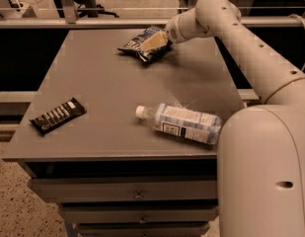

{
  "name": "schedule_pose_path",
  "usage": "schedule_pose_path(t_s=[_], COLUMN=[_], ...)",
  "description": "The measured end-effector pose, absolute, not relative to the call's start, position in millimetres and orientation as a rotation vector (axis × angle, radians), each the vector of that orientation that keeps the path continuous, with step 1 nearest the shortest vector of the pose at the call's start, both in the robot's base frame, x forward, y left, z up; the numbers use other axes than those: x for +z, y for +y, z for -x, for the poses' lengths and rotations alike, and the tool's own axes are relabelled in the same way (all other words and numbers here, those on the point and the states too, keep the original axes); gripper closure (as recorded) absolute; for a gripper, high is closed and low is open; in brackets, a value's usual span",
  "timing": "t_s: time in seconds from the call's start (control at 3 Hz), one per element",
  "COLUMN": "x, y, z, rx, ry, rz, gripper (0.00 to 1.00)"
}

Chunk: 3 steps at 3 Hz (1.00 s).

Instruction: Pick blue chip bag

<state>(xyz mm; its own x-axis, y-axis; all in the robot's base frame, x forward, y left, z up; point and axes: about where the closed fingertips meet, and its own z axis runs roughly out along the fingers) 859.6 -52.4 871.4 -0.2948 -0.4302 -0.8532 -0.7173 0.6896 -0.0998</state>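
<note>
Bag [136, 47] sits at far edge of table [102, 93], gripper [154, 41] right on it; open or clamped, cannot tell. Probably light, crinkly, slippery foil and crushable, so pinch mid-body gently.

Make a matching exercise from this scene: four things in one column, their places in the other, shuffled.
1. blue chip bag
2. water bottle
3. candy bar wrapper
4. gripper

a. flat, front left of the table
b. on its side, front right
c. crinkled, near the far edge
d. at the bag's right side

Pairs: 1-c, 2-b, 3-a, 4-d
</note>
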Motion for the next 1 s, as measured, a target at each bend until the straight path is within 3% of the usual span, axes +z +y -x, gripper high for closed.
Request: schedule_pose_path(t_s=[1.0], x=[896.6], y=[-57.1], z=[-846.1], rx=[0.373], ry=[1.874], rz=[0.881], gripper=[0.88])
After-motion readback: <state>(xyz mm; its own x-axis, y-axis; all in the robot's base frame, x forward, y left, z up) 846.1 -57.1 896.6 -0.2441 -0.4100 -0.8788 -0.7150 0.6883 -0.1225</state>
